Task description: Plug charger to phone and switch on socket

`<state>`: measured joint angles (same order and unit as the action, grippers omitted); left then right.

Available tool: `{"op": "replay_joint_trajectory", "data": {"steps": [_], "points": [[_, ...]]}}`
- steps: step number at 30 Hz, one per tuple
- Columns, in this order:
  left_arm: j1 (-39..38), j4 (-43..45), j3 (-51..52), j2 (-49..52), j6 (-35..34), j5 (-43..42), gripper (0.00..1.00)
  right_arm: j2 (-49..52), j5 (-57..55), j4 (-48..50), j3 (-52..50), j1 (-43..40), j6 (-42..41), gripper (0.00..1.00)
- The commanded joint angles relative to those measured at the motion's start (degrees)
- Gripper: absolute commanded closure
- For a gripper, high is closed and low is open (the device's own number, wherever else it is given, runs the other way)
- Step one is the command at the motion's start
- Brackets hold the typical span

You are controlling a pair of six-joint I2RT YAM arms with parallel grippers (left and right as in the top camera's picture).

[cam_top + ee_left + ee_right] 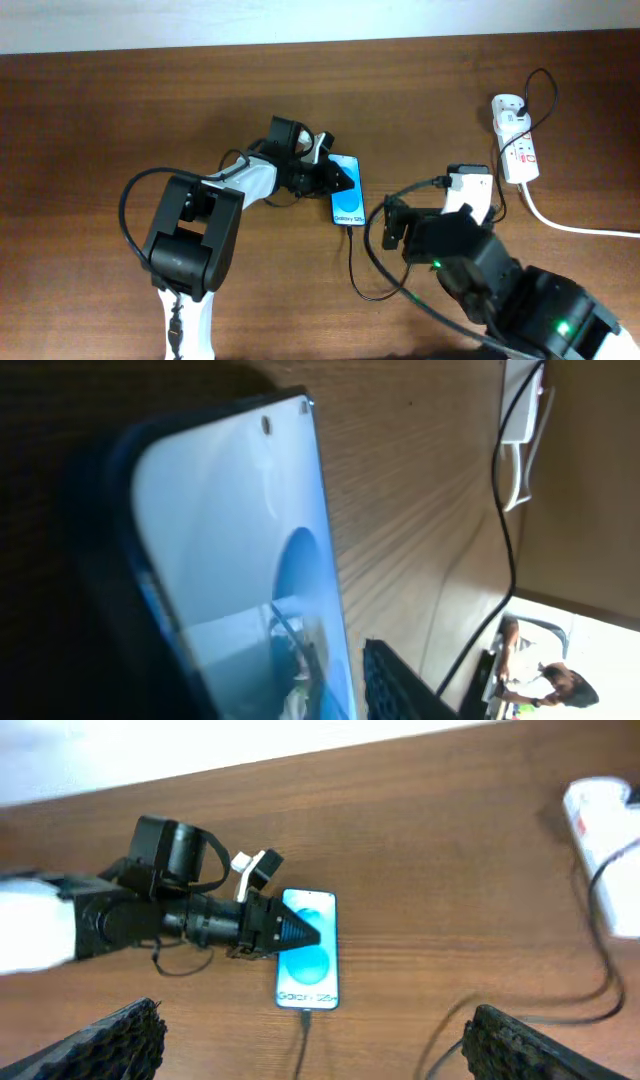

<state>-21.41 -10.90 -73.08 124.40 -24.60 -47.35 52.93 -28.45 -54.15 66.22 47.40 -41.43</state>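
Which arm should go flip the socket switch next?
Right. Its open right gripper is free and nearer the socket, while the left gripper rests at the phone, where the charger looks plugged in.

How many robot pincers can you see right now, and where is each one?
2. The left pincer is over the left side of the phone. The right pincer is open and points at the phone's bottom end. None seems hidden.
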Motion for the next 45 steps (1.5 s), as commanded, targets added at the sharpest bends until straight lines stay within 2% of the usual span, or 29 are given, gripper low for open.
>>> {"op": "replay_joint_trajectory", "data": {"steps": [1,3,8,11,13,21,23,26,28,30,32,33,35,37,42,43,45], "points": [[0.2,-1.7,0.4,0.9,0.9,3.8,0.53,2.5,1.0,0.1,0.3,-0.2,-10.1,0.01],[0.2,-2.4,0.3,0.9,0.9,4.0,0.44,4.0,1.0,-0.5,0.3,-0.2,-10.1,0.01],[0.2,-16.9,-5.0,0.9,3.0,14.7,0.27,4.4,-1.4,-4.2,0.3,-0.2,-14.0,0.01],[0.2,-19.8,-6.5,0.9,3.7,18.9,0.2,4.4,-3.7,-6.9,0.3,-0.3,-16.8,0.01],[0.2,-19.4,-6.5,0.9,3.9,19.0,0.18,4.4,-5.5,-10.6,0.3,-1.3,-22.5,0.01],[0.2,-20.3,-7.1,0.9,5.2,23.2,0.1,4.4,-2.8,-14.9,0.3,-12.8,-23.8,0.01],[0.2,-24.0,-8.9,0.8,5.2,26.5,0.0,4.4,-2.5,-16.5,0.3,-15.8,-23.8,0.01],[0.2,-31.8,-13.6,0.8,5.9,33.4,0.0,4.6,-2.7,-16.8,0.3,-18.0,-23.6,0.01],[0.2,-35.3,-15.5,0.8,7.6,35.7,0.0,5.6,-6.6,-16.7,0.3,-18.2,-23.6,0.01],[0.4,-37.2,-16.3,0.4,7.6,39.5,0.0,7.0,-8.2,-15.5,0.3,-19.3,-23.6,0.01],[1.5,-37.9,-16.7,-2.2,7.6,39.5,0.0,8.4,-6.6,-15.5,0.3,-24.0,-25.4,0.02],[2.2,-37.9,-16.7,-4.2,7.6,39.7,0.0,8.9,-4.9,-15.0,0.3,-26.6,-25.3,0.14],[4.1,-38.3,-16.7,-10.8,8.9,40.0,0.0,10.4,1.0,-12.5,0.3,-36.0,-22.3,0.64],[6.1,-39.8,-16.7,-19.9,8.9,43.3,0.0,12.7,10.9,-7.8,0.3,-46.5,-15.2,0.93],[6.4,-47.8,-16.7,-42.7,8.5,55.4,0.0,22.4,28.4,-1.5,2.8,-65.7,-5.8,0.96],[6.4,-50.6,-16.7,-51.8,7.5,58.2,0.0,31.3,32.4,-3.6,9.0,-69.6,-2.1,0.96],[6.4,-53.2,-16.6,-59.8,7.5,61.2,0.0,38.1,32.4,-7.5,15.8,-70.3,-0.8,0.96]]}}
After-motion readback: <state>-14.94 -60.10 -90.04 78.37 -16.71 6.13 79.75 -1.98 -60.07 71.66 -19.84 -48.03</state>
